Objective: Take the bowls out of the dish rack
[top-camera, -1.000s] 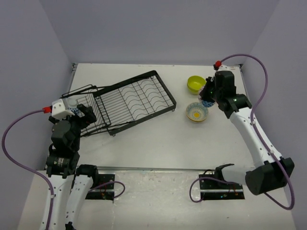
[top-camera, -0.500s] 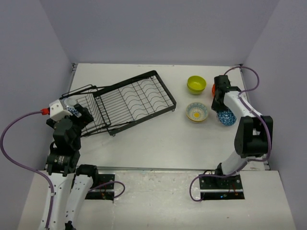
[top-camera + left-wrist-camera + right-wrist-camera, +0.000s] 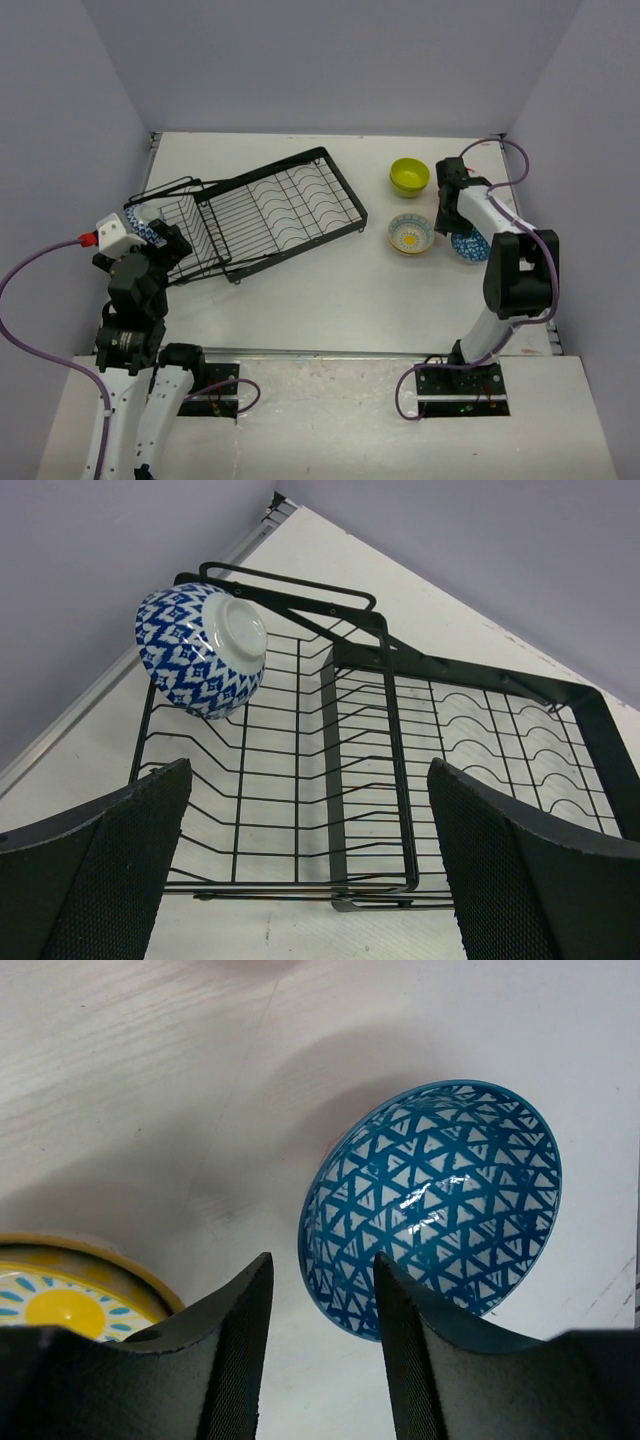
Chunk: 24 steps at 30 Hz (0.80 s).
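Note:
The black wire dish rack (image 3: 270,208) lies at an angle left of centre. A blue-and-white patterned bowl (image 3: 201,650) lies on its side in the basket end (image 3: 300,740), its foot facing the camera. My left gripper (image 3: 310,770) is open a short way in front of that basket, with nothing between its fingers; the top view shows it (image 3: 168,243) at the rack's left end. My right gripper (image 3: 322,1265) is open just above the near rim of a blue triangle-patterned bowl (image 3: 440,1200) resting on the table. The lime green bowl (image 3: 409,176) and the cream bowl (image 3: 411,233) stand left of it.
The cream bowl's rim (image 3: 70,1260) sits close to my right gripper's left finger (image 3: 215,1350). The right arm (image 3: 520,270) partly covers the blue bowl (image 3: 470,248) from above. Walls close in the table on three sides.
My right arm carried the blue triangle-patterned bowl down to the table right of the cream bowl, and its jaws have parted. The left gripper shifted slightly and stayed open.

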### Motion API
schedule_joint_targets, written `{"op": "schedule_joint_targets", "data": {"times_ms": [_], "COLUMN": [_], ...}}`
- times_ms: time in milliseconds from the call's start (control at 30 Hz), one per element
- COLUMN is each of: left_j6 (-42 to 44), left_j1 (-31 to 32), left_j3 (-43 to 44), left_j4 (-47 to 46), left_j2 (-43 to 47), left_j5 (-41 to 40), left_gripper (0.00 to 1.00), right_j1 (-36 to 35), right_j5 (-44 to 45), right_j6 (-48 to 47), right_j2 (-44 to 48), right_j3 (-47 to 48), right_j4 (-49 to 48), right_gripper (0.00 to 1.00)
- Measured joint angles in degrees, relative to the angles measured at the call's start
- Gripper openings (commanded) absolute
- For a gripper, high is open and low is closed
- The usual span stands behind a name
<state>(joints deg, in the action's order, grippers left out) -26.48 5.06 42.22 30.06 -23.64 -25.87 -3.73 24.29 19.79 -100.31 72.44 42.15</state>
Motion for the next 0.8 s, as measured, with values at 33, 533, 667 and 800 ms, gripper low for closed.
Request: {"op": "schedule_joint_targets", "data": {"times_ms": [33, 533, 667, 800], "left_j6": [-0.07, -6.6, -10.38, -11.69], "left_j1": [0.0, -1.62, -8.72, -20.83], "left_j3": [0.0, 2.99, 8.2, 13.9], "left_j4": [0.0, 4.7, 5.88, 5.62], "left_j2": [-0.02, -11.69, -18.36, -25.09], "left_j5": [0.0, -4.94, -3.58, 0.46], "left_gripper": [1.0, 1.0, 1.0, 1.0], "right_j1": [-0.2, -2.75, -3.89, -3.93], "right_j5": [-0.07, -18.38, -29.29, -38.93], "right_j6": [0.07, 2.25, 4.35, 6.34], "right_j2": [0.26, 40.5, 45.0, 42.51], "right_j3": [0.0, -11.17, -17.57, -20.87], "right_j4": [0.04, -11.8, -18.45, -24.02], "right_gripper": [0.48, 0.99, 0.99, 0.99]}}
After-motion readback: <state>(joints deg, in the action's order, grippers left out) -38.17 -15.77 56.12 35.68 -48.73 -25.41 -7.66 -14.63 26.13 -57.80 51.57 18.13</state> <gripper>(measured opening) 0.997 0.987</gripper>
